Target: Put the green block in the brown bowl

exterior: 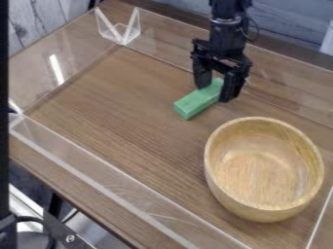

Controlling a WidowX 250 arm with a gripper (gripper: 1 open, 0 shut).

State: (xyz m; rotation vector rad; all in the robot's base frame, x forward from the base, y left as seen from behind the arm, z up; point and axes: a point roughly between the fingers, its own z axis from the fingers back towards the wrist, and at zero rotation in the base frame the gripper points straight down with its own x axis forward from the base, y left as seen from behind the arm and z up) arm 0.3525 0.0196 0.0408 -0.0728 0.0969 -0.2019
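End effector [221, 89] spread wide, pointing down over far end of green block [200, 100], fingers either side, perhaps touching. Block flat on bench [104, 117] near middle; brown bowl [266, 167] toward near right corner.

A wooden table top [117, 117] with dark brown grain fills most of the view. Clear plastic walls [78, 156] stand along its edges and catch white reflections of light. In the far left corner a small clear plastic piece [117, 26] stands upright. Behind the table, at the left, there are pale grey-white boards [39, 19]. The background at the upper right is pale and unclear.
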